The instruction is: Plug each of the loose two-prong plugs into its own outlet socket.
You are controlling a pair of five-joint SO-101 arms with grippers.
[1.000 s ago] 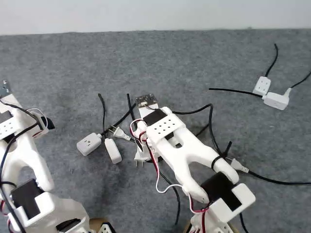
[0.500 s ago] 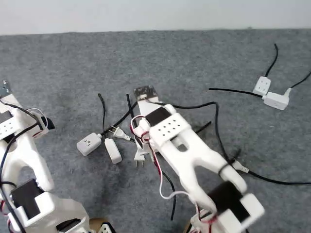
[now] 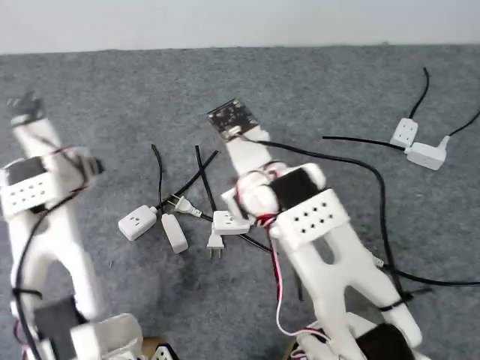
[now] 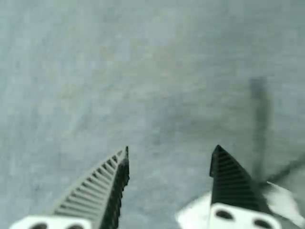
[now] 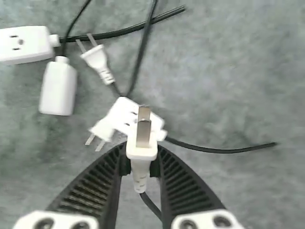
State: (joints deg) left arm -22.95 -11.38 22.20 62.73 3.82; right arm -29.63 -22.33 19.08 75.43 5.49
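Right arm (image 3: 311,217): stretched from the near edge toward the table centre, wrist tipped downward. Right gripper (image 5: 140,149): black ribbed jaws clamped on the body of a white two-prong plug (image 5: 139,142), flat metal prongs pointing away from the wrist, black cord running back between the jaws. Left arm (image 3: 37,187): reared upright at the left side, well apart from the central cluster. Left gripper (image 4: 171,150): toothed black jaws apart, over the grey table (image 3: 112,97). From the right wrist view: held plug overlapping a white block (image 5: 125,118) with two bare prongs, contact not discernible. Near it, a loose plug (image 5: 99,64) on a black cord, a smooth rounded white oblong piece (image 5: 57,88), and a boxy white outlet socket (image 5: 24,44) with slotted face upward. From the high view: second white socket (image 3: 403,133) touching a white plug body (image 3: 426,155) at the far right, well apart from the cluster. Thin black cords (image 3: 352,140) looping across. Table surface: grey, fuzzy, felt-like. Plugs and sockets: glossy white plastic, square-edged or rounded.
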